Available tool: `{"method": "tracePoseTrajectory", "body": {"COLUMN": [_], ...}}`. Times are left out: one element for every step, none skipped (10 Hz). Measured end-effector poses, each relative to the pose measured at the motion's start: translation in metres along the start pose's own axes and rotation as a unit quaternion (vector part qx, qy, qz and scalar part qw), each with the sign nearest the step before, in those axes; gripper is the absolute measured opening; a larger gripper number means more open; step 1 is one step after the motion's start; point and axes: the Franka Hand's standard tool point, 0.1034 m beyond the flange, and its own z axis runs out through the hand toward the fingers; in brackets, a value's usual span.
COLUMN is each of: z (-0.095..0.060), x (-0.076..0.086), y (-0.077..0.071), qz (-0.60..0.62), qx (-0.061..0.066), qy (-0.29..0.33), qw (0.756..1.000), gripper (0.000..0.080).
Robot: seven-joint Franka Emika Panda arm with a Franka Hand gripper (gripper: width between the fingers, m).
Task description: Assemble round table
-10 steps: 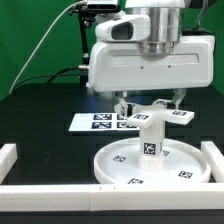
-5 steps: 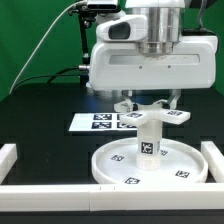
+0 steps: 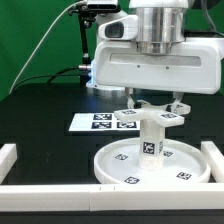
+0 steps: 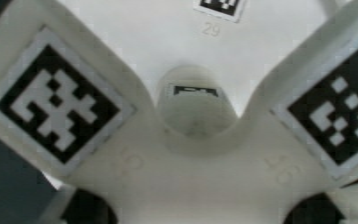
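Note:
The large white round disc (image 3: 113, 167) lies on the black table near the front. The short cylindrical leg (image 3: 151, 140) stands upright on the disc's central hub. The cross-shaped base (image 3: 166, 117) sits on top of the leg. My gripper (image 3: 153, 106) hangs straight above it, shut on the base with a finger on each side. In the wrist view the cross-shaped base (image 4: 194, 150) fills the picture, with tagged arms on both sides. Dark fingers (image 4: 83, 208) press against its middle. The leg is partly hidden beneath it there.
The marker board (image 3: 98, 122) lies behind the disc. Long white border rails run along the front (image 3: 60, 197), the exterior view's left (image 3: 10, 157) and its right (image 3: 214, 152), close around the disc. A green backdrop stands behind.
My gripper has turned about its vertical axis, and the cross-shaped base has turned with it on top of the leg. The disc and leg have stayed in place.

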Motion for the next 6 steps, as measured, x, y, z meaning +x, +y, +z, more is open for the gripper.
{"method": "tracePoseTrajectory", "body": {"z": [-0.0002,-0.0001,-0.0001,-0.0002,-0.0003,-0.0005], "x": [0.0008,0.0008,0.0008,0.0007,0.0006,0.0009], "y": [0.0002,0.0001,0.0002,0.0004,0.0003,0.001], "qz": [0.058,0.12,0.188,0.254,0.299,0.355], "qx": [0.003,0.006,0.009,0.012,0.015,0.023], "qy": [-0.002,-0.006,-0.01,-0.011,-0.012,-0.01], "qw": [0.998,0.993,0.982,0.967,0.954,0.934], "gripper": [0.044,0.0442,0.0442,0.0442,0.0442,0.0442]}}
